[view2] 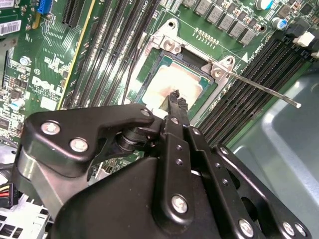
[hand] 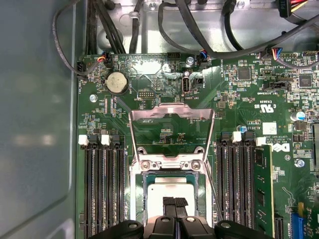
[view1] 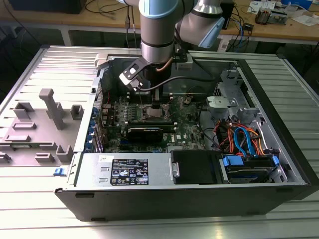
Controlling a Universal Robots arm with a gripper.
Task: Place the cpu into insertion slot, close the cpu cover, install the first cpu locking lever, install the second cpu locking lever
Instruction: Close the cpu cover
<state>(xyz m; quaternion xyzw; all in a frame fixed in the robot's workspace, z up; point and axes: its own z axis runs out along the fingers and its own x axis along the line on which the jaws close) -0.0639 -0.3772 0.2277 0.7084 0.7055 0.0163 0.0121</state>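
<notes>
An open computer case (view1: pixel 199 199) lies on a ribbed metal bench (view1: pixel 50 69), with grey plastic fixtures (view1: pixel 52 107) at the exterior view's left. The arm (view1: pixel 158 30) reaches straight down into the far half of the case, its gripper (view1: pixel 151 102) low over the green circuit board (view1: pixel 189 127).

In both wrist views we see the cpu (hand: pixel 169 188) lying flat in the insertion slot (hand: pixel 146 199), its dull silver top framed by the slot's dark rim, between banks of long black memory slots (hand: pixel 99 189). The gripper's two black fingertips (hand: pixel 169 201) are pressed together with nothing pinched between them. They sit over the middle of the cpu, and we cannot tell whether they touch it or hang just above it.

The cpu cover (hand: pixel 172 113) is swung open on its hinge, clear of the slot, and bare board shows through its window. A locking lever (view2: pixel 264 90), a thin silver rod, sticks out unlatched beside the slot.

We judge the first step, placing the cpu, to be done or nearly so. The cover and levers are not yet dealt with. Closing the cover calls for the gripper to clear the slot and bring the frame's free edge down over the cpu without nudging the chip or snagging the lever.
</notes>
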